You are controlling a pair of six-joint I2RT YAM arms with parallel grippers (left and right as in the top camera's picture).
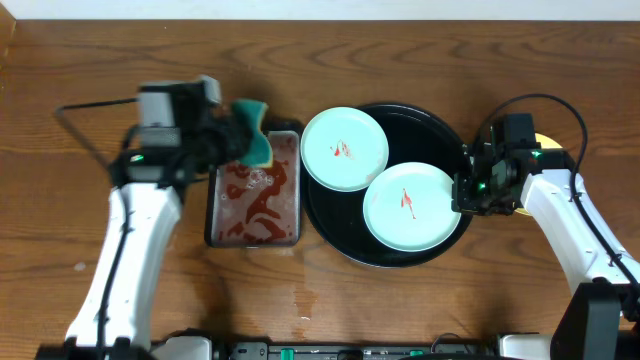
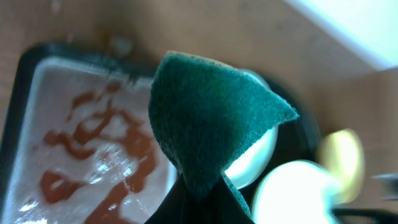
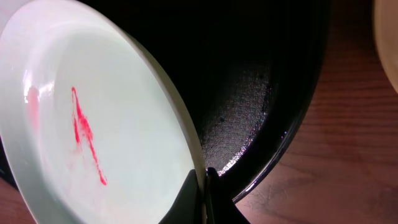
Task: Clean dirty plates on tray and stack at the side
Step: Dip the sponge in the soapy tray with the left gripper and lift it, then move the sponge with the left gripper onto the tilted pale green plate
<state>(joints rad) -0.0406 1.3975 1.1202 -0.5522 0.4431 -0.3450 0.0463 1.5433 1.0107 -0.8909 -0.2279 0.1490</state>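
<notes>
Brown wood-grain tabletop [image 1: 80,230] carries a round black tray [image 1: 440,135] right of centre. Two mint-blue plates are over it, each smeared red. The upper-left plate [image 1: 345,150] overhangs the tray's rim. The lower-right plate [image 1: 412,207] is held up above the tray, and the right gripper [image 3: 204,179] is pinched on its right rim. A pale yellow plate [image 1: 549,141] lies on the table beyond the right arm, partly hidden by it. Left of the tray stands a rectangular metal pan [image 1: 255,190] with red stains. The left gripper [image 1: 232,135] clamps a green-and-yellow sponge [image 2: 211,118] above the pan's far edge.
</notes>
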